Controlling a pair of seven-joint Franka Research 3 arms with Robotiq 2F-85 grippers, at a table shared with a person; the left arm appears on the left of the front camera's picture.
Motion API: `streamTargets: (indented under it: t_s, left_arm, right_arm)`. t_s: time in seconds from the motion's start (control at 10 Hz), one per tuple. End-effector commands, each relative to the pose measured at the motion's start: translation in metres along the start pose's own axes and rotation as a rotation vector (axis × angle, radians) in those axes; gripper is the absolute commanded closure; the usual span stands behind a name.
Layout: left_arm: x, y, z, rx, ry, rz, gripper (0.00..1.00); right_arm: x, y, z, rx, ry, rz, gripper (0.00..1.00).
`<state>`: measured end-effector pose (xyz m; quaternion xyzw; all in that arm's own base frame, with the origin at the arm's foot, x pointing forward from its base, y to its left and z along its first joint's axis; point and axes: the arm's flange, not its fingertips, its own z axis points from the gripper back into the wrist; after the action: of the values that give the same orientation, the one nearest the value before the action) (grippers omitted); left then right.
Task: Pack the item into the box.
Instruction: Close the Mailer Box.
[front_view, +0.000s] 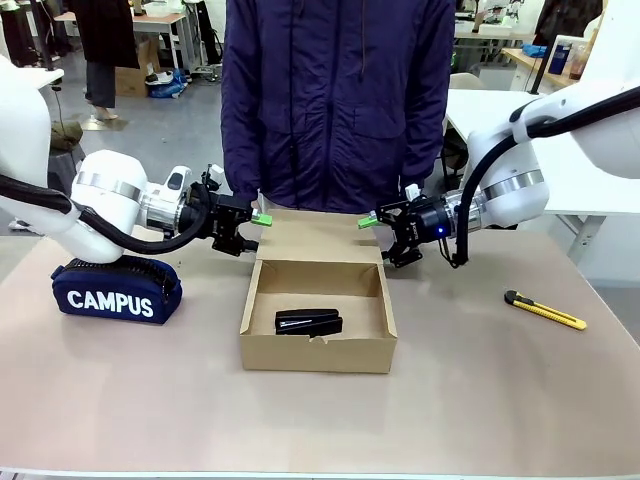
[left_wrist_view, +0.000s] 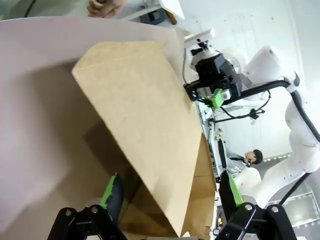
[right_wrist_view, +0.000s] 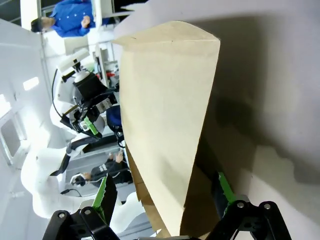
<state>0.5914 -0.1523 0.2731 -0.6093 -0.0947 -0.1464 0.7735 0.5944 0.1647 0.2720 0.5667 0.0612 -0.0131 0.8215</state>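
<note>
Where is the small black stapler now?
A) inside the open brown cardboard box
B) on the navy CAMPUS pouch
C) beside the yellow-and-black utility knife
A: the small black stapler lies on the floor of the shallow brown cardboard box, enclosed by its walls.

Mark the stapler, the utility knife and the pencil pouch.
black stapler (front_view: 309, 322), front view, middle of its body.
utility knife (front_view: 545, 311), front view, yellow handle.
CAMPUS pencil pouch (front_view: 112, 300), front view, printed side.

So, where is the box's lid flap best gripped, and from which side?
Pinch the flap at its two short side edges, left hand from the left, right hand from the right: it is a thin sheet folded back behind the box, both edges free.
</note>
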Motion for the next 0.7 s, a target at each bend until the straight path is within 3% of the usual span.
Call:
streamTargets:
  t_s: [0.0, 0.1, 0.2, 0.3, 0.4, 0.5, 0.6]
  left_arm:
    - [0.0061, 0.0018, -0.0026, -0.047, 0.005, -0.011, 0.00]
    - [0.0065, 0.0017, -0.0045, -0.037, 0.010, -0.003, 0.16]
    - [0.0064, 0.0012, -0.0062, -0.044, 0.011, 0.002, 0.19]
    - [0.0061, 0.0012, -0.0070, -0.046, 0.010, -0.002, 0.35]
    - [0.0057, 0.0024, -0.0067, -0.050, 0.010, -0.003, 0.38]
    - [0.0050, 0.0029, -0.0069, -0.057, 0.013, -0.005, 0.55]
    - [0.0044, 0.0030, -0.0070, -0.063, 0.011, -0.003, 0.55]
  right_arm:
    - [0.0093, 0.0024, 0.0026, 0.011, 0.016, -0.029, 0.00]
    - [0.0084, 0.0017, 0.0024, 0.012, 0.021, -0.032, 0.11]
    - [0.0074, 0.0011, 0.0028, 0.013, 0.017, -0.038, 0.19]
    - [0.0062, 0.0009, 0.0024, 0.014, 0.019, -0.036, 0.30]
    - [0.0057, 0.0010, 0.0019, 0.014, 0.021, -0.034, 0.38]
    - [0.0052, 0.0014, 0.0019, 0.013, 0.020, -0.032, 0.48]
    - [0.0043, 0.0012, 0.0024, 0.018, 0.025, -0.018, 0.48]
